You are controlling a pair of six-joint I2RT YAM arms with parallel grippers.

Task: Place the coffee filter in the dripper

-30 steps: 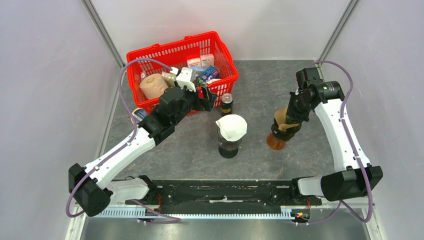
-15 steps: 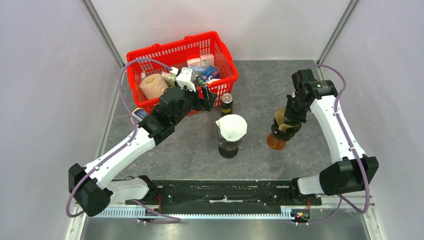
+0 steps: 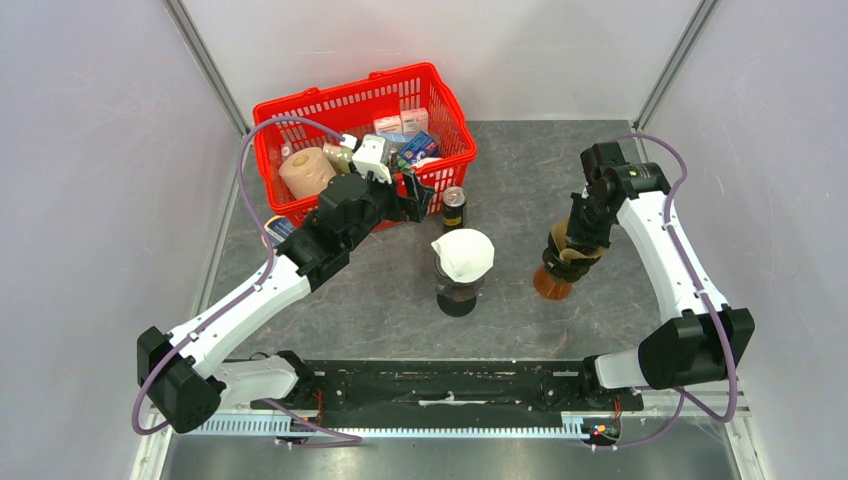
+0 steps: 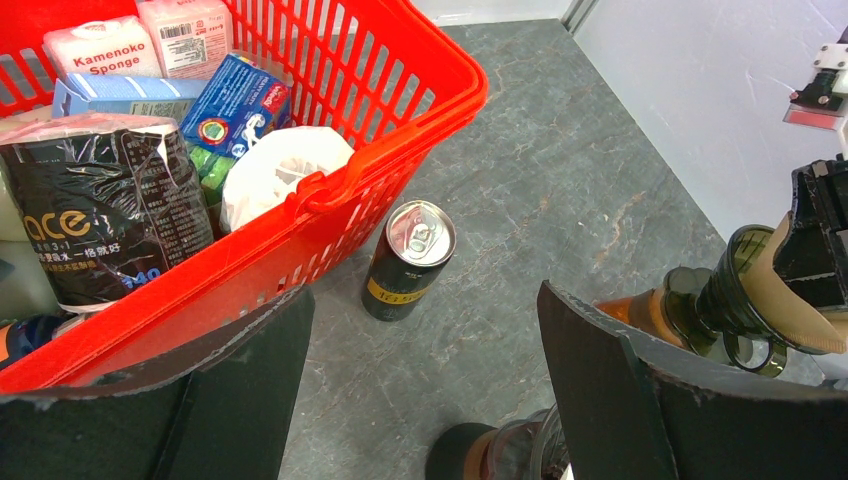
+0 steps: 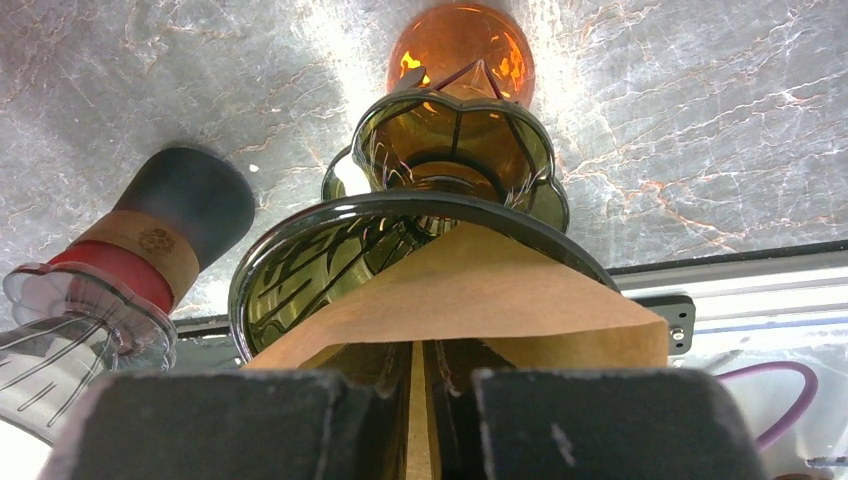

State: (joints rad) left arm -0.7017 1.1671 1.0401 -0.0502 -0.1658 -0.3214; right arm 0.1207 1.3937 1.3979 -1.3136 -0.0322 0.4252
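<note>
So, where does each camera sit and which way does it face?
Top external: above, behind the bases, facing down at the table; both arms show.
Left wrist: on left arm, facing red basket and can; open fingers show.
Right wrist: on right arm, facing down at dripper; fingers press inside brown filter.
Shared: all see the dripper.

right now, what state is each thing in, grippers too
right gripper, shut, empty, pressing inside brown filter
brown filter, not held, in green dripper, being pressed down
left gripper, open, empty
white filter, sitting in middle dripper
can, upright, unopened
red basket, full
</note>
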